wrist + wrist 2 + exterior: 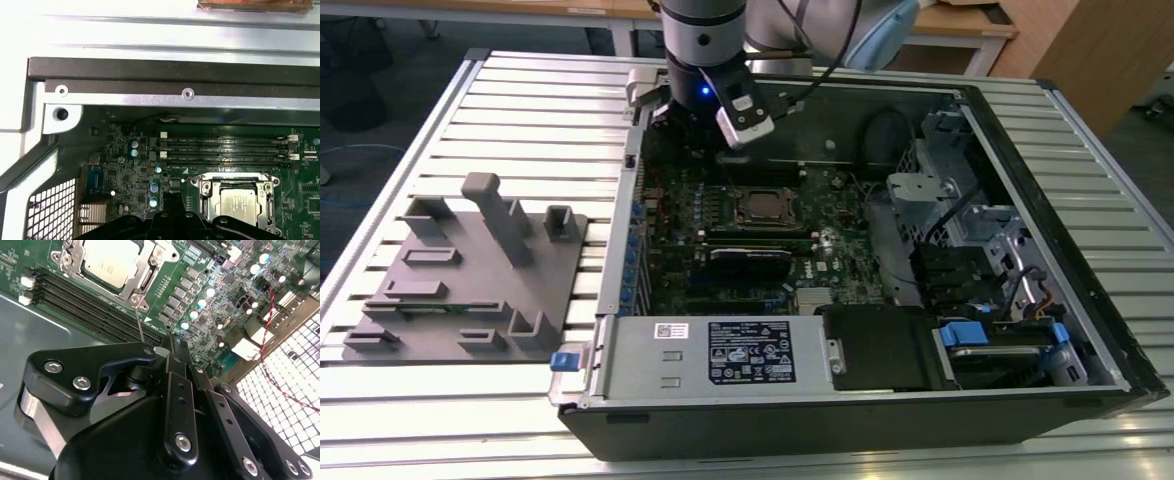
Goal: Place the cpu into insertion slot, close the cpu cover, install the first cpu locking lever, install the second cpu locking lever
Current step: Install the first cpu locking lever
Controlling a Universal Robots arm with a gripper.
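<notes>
- cpu (107,260): flat square, dull silver-grey top, seated in the insertion slot (738,208) on the green motherboard (127,172), in an open case (854,425) on the bench (520,110).
- cpu cover (144,276): shiny frame, lying over the cpu edges.
- Thin wire lever (139,322) runs from the socket corner to the gripper (160,347); the jaws are clenched.
- Print on the cpu top: unreadable.
- Count: one cpu, one cover, two levers.

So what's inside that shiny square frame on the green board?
The silver-grey cpu lies inside the cpu cover, and its flat top shows through the cut-out in both wrist views. Whatever is under the chip is covered by it.
</notes>
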